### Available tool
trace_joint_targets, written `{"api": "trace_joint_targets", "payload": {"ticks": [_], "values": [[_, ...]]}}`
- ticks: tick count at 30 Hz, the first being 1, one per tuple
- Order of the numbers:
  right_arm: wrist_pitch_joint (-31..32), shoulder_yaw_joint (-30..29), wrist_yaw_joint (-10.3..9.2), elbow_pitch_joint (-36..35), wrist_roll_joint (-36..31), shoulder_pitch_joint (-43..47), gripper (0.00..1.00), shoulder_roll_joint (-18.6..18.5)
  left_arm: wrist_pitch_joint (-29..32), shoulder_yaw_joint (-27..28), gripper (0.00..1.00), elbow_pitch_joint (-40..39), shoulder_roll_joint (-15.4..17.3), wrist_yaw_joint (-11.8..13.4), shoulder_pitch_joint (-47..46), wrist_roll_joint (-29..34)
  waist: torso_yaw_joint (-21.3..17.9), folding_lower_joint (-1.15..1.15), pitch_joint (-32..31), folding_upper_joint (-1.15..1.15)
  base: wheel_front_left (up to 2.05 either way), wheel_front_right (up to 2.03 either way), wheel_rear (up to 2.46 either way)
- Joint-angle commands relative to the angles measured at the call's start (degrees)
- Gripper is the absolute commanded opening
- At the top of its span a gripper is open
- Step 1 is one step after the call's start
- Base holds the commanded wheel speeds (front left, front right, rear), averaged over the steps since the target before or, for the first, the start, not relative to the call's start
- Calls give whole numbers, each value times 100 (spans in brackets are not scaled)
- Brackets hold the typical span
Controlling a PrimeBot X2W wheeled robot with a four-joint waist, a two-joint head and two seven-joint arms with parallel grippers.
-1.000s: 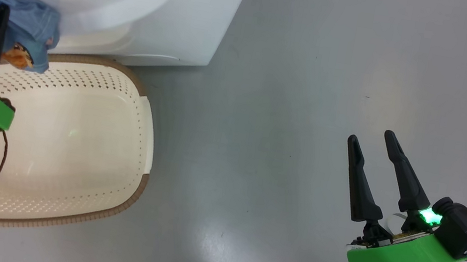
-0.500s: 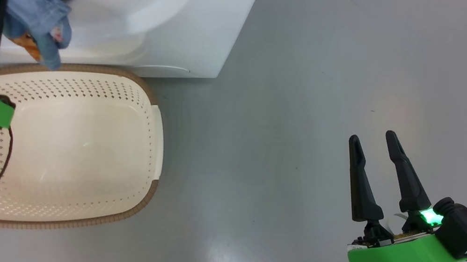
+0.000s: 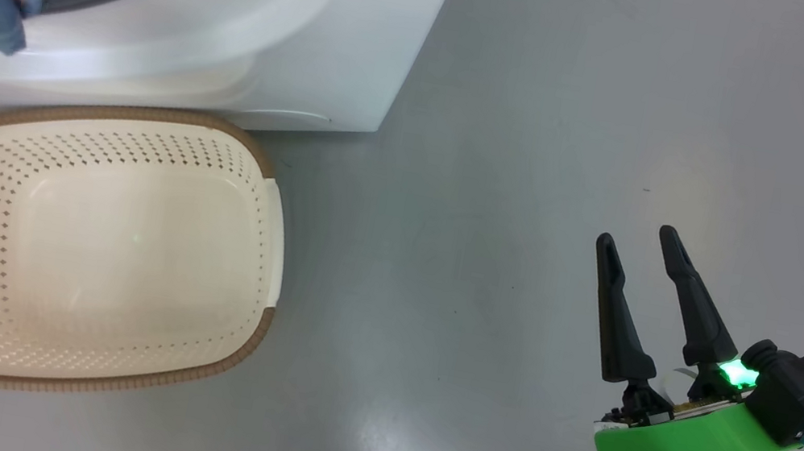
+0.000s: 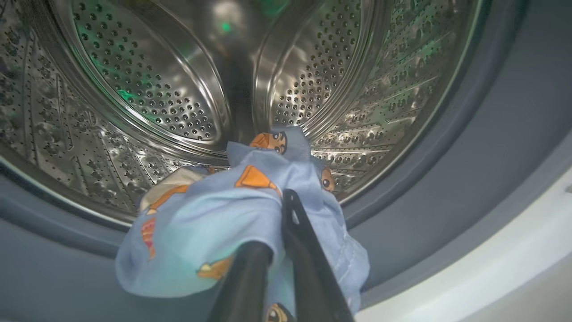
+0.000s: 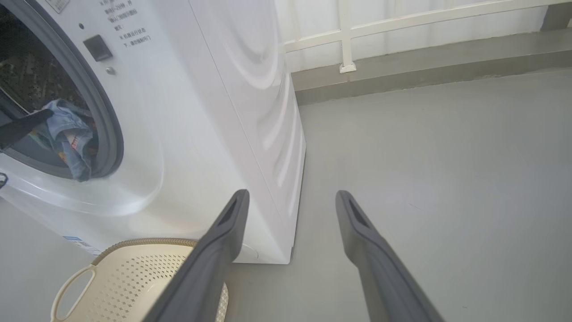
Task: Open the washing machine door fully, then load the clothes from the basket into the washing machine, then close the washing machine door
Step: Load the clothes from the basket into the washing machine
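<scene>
Clothes (image 4: pixel 232 214) update: my left claw (image 4: pixel 273 232) is clamped tight on the blue bundle, right at the mouth of the drum (image 4: pixel 147 89). The low end droops over the grey seal (image 4: pixel 447 179). Not let go yet.

**lurker:** why not just drop it there?

**me:** Because a tail hanging on the seal would probably get caught when I close up. I reckon it needs to go deeper before I let go. I've got it pinched by a bunched fold, so the rest dangles. That's why it looks so lumpy.

**lurker:** and the other claw?

**me:** Right claw (image 3: pixel 636 235) has its fingers apart and holds nothing. It's parked over the floor (image 3: pixel 550 120), well off to the side of the washer (image 3: pixel 319 40), so I guess it's just staying out of the way. Basket (image 3: pixel 253 331) sits just in front of the washer, below the opening, which keeps the carry short. Its bottom is bare, so this looks like the last piece.
</scene>
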Motion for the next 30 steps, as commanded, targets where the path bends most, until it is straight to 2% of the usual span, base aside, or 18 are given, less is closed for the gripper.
{"api": "trace_joint_targets", "payload": {"ticks": [1,11,20,25,30], "values": [[-46,125,42,-104,19,35,100,2,-35,171,0,60,275,3,-297,111,-32,0,36,0,0,0,0],[-46,134,42,-127,17,14,100,95,-35,89,0,1462,76,3,-1502,834,-172,0,171,0,0,0,0],[-46,250,42,-106,54,-57,100,182,-35,-225,0,2905,2,3,-2673,1533,-477,0,339,0,0,0,0],[-46,329,42,-92,78,-62,100,236,-35,-333,0,3205,100,22,-3086,1823,-668,0,423,0,0,0,0],[-46,360,42,-109,91,-82,100,278,-35,-132,0,2908,255,194,-3295,2006,-788,0,528,0,0,0,0]]}}
